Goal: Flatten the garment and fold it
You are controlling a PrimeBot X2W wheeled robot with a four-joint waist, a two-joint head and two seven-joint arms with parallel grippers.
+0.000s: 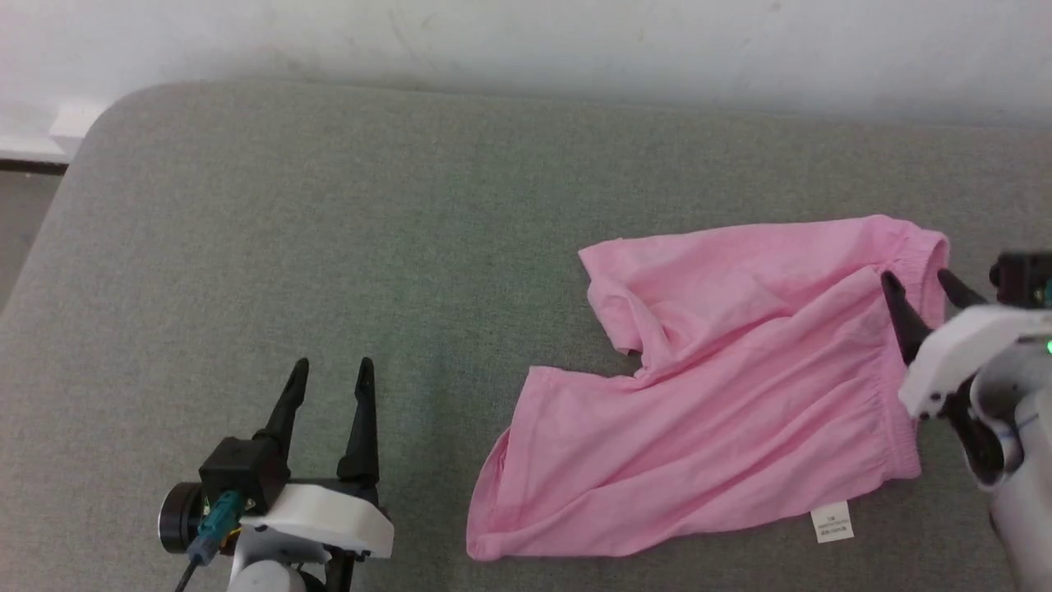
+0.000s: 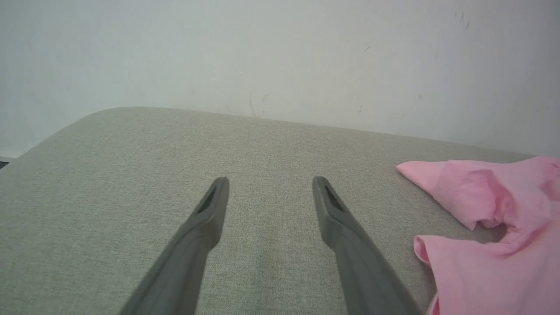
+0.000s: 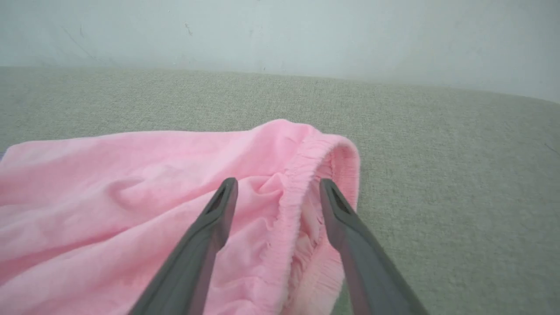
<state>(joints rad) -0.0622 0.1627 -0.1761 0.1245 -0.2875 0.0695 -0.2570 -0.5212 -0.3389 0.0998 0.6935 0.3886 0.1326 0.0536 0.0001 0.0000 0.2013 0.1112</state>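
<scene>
since the garment (image 1: 723, 386) lies rumpled on the grey cushion (image 1: 329, 205), right of centre, the gathered waistband (image 3: 293, 197) is best pinched deep at its far corner and drawn outward, low. right gripper (image 1: 916, 278): spread, nothing held, fingers (image 3: 210, 227) astride that waistband, angled in from the right. left gripper (image 1: 333, 366): spread, empty, over bare cushion, well apart.

A grey-green padded surface (image 1: 329, 247) covered in coarse woven fabric spreads across the scene, its far left corner rounded. Behind it rises a white wall (image 1: 575, 41) with faint scuffs and thin scratches. Past the rounded corner, a pale ledge (image 1: 74, 122) sits above a patch of greyish floor (image 1: 20, 230).
</scene>
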